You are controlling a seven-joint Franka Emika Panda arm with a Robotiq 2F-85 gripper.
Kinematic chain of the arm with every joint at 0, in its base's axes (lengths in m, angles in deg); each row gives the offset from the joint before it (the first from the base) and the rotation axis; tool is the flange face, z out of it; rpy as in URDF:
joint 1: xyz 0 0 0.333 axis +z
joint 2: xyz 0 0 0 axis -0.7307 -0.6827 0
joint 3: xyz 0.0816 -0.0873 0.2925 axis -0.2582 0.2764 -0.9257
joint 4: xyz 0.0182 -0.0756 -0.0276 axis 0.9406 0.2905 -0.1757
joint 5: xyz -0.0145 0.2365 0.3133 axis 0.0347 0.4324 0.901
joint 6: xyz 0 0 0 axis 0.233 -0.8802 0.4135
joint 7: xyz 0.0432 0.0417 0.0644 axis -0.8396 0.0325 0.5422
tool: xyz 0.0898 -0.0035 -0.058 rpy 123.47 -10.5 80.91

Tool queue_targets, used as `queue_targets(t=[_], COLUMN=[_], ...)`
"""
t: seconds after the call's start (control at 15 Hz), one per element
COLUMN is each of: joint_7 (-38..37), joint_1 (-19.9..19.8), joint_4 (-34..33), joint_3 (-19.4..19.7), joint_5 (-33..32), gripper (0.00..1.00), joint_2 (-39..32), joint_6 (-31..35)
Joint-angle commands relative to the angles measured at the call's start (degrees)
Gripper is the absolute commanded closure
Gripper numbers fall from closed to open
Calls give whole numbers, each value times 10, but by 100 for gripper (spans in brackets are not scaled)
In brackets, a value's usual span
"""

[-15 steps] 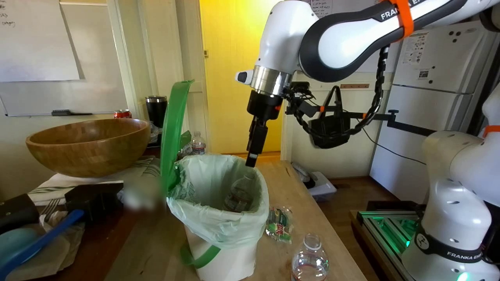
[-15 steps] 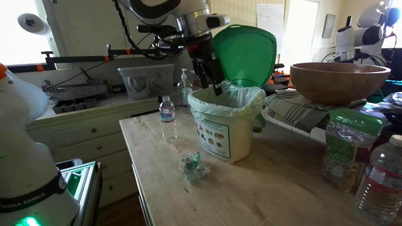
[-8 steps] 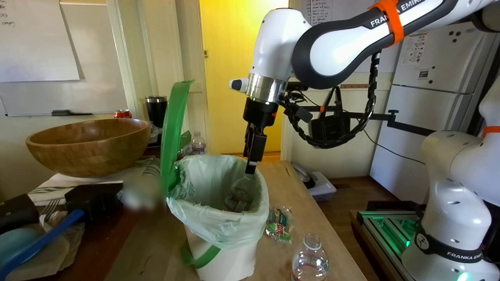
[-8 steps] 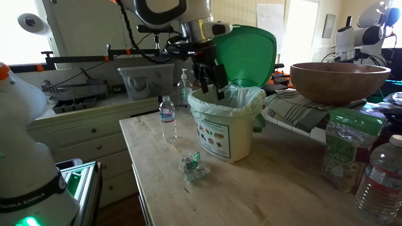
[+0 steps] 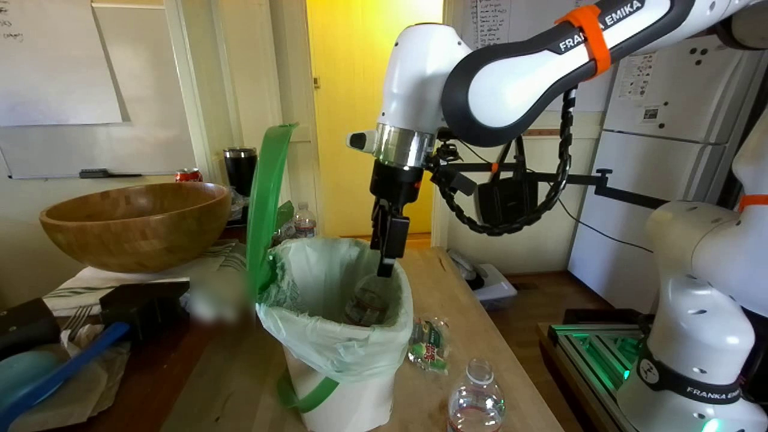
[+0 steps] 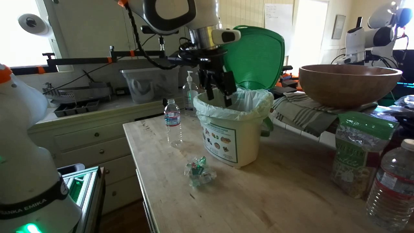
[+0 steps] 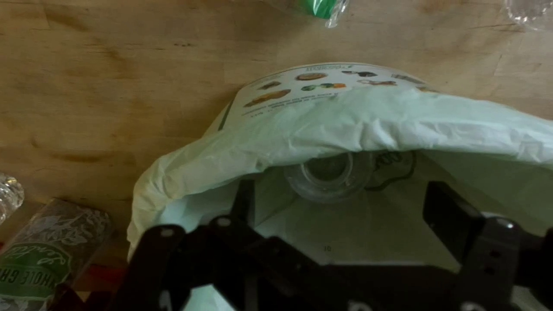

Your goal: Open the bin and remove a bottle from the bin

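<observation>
We see one white bin (image 5: 357,401), its green lid (image 6: 258,60) raised and its liner (image 5: 354,351) folded out over the rim. In it we count one bottle (image 5: 367,299), tilted with the mouth up; it is slim and see-through, with a label (image 5: 362,311) lower down. Our gripper (image 6: 219,99) hangs at the bin's mouth, fingers (image 7: 450,222) spread wide; whether either touches the bottle we cannot tell. On the table (image 6: 284,197) a second bottle (image 6: 174,124) and one wrapper (image 6: 199,171) sit near the bin, and a third bottle (image 6: 392,191) stands beside one bag (image 6: 362,158). One wooden bowl (image 6: 349,90) rests on a towel (image 6: 305,108), with one tumbler (image 5: 239,173) and one can (image 5: 189,175) beyond it in an exterior view. One tub (image 6: 169,86) holds grey shapes (image 6: 142,90) too dim for us to name.
</observation>
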Motion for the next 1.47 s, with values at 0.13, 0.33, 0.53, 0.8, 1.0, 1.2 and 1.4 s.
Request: queue_targets(t=[0.13, 0.33, 0.53, 0.8, 1.0, 1.2, 1.4], joint_7=[23, 28, 32, 37, 38, 33, 32], joint_1=[9, 10, 11, 11, 10, 8, 8], joint_4=[-8, -9, -11, -17, -21, -23, -24], joint_3=[9, 9, 10, 9, 9, 8, 9], joint_5=[4, 6, 9, 9, 8, 4, 4], gripper=[5, 11, 6, 32, 56, 79, 99], joint_2=[-20, -24, -26, -30, -33, -36, -37], joint_6=[12, 13, 15, 11, 10, 9, 7])
